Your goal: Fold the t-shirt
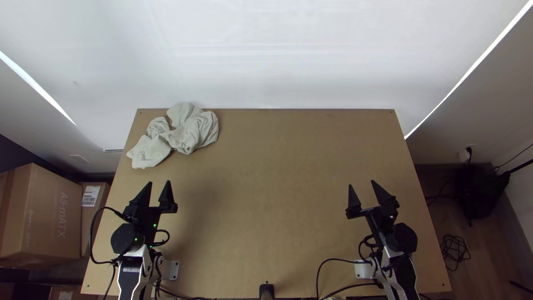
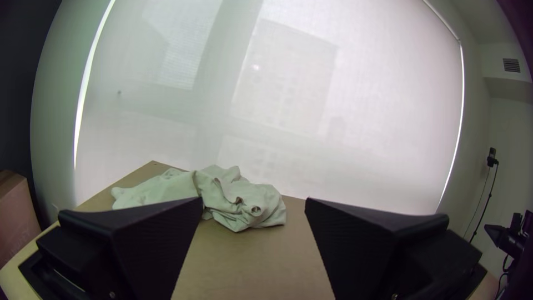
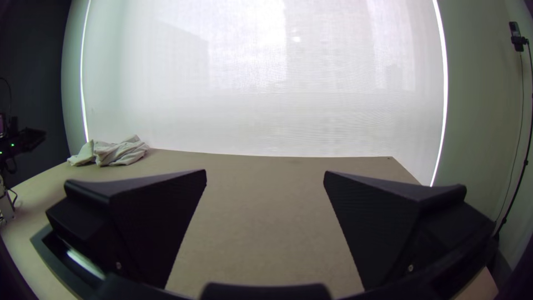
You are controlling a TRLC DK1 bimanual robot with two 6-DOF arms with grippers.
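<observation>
My left gripper [image 1: 159,186] stands open near the table's left side, a little nearer the arms' bases than the cloth. In the left wrist view the same gripper [image 2: 254,203] has its fingers wide apart, the shirt beyond them. My right gripper [image 1: 362,184] is open over the right side, far from the cloth; the right wrist view shows that gripper [image 3: 265,175] holding nothing. A pale grey-beige t-shirt [image 1: 191,132] lies bunched at the table's far left corner, its folds crumpled. The shirt [image 2: 244,203] and, from the other side, the shirt [image 3: 119,153] touch neither gripper.
Bare wooden table [image 1: 277,183] spreads between the arms and to the right of the cloth. Cables [image 1: 333,260] loop by the near edge, where a small black post [image 1: 266,290] stands. Cardboard boxes [image 1: 44,216] are beside the table at left. A white blind [image 1: 266,55] hangs behind.
</observation>
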